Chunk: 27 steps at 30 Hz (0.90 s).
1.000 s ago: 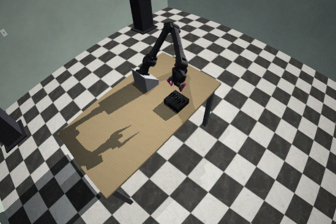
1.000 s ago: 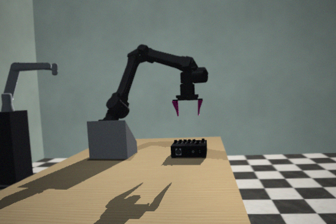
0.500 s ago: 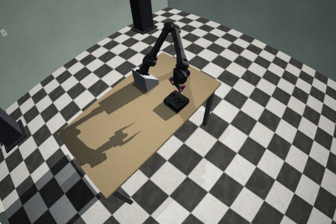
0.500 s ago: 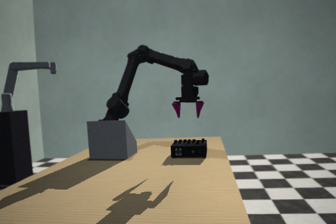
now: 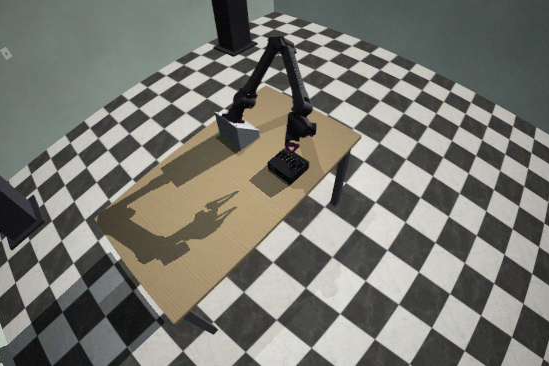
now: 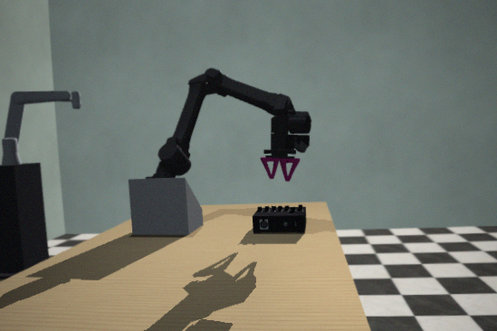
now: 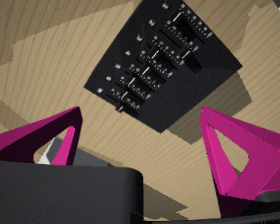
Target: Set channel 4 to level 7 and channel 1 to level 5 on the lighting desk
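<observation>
The lighting desk point(image 5: 288, 166) point(image 6: 279, 220) point(image 7: 165, 56) is a small black box standing on its feet on the wooden table point(image 5: 192, 235) point(image 6: 273, 289), near the table's right edge. Several faders with white scale marks run across its top; in the wrist view their caps stand at different levels. My gripper point(image 5: 293, 146) point(image 6: 280, 172) point(image 7: 141, 113) has magenta fingers, is open and empty, and hangs pointing down a short way above the desk. The fader levels are visible in the wrist view.
The arm's grey base block point(image 5: 238, 131) point(image 6: 165, 206) stands on the table left of the desk. A dark pillar point(image 6: 13, 217) with a grey arm stands off the table at the left. The table's right edge lies close beside the desk.
</observation>
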Each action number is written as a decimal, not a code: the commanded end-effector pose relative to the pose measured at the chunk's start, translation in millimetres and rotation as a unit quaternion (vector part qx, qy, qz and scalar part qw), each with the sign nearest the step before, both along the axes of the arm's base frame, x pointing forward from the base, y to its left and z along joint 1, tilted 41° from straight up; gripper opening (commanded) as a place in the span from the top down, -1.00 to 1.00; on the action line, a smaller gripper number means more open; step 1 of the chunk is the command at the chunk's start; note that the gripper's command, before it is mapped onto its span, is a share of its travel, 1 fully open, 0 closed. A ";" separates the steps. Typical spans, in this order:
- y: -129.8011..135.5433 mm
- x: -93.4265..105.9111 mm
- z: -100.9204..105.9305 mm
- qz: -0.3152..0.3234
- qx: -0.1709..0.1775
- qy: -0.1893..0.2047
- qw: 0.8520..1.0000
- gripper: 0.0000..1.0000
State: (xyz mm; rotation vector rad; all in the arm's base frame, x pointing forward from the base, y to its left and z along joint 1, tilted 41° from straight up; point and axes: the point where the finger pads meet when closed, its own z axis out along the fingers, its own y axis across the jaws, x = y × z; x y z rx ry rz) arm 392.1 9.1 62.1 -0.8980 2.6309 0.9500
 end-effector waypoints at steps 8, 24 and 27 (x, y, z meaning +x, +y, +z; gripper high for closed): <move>26.3 6.5 9.8 -0.245 -0.020 0.175 0.953 -1.00; 58.7 3.9 9.1 -0.499 -0.025 0.384 0.777 -1.00; 63.3 3.3 9.1 -0.542 -0.025 0.416 0.730 -1.00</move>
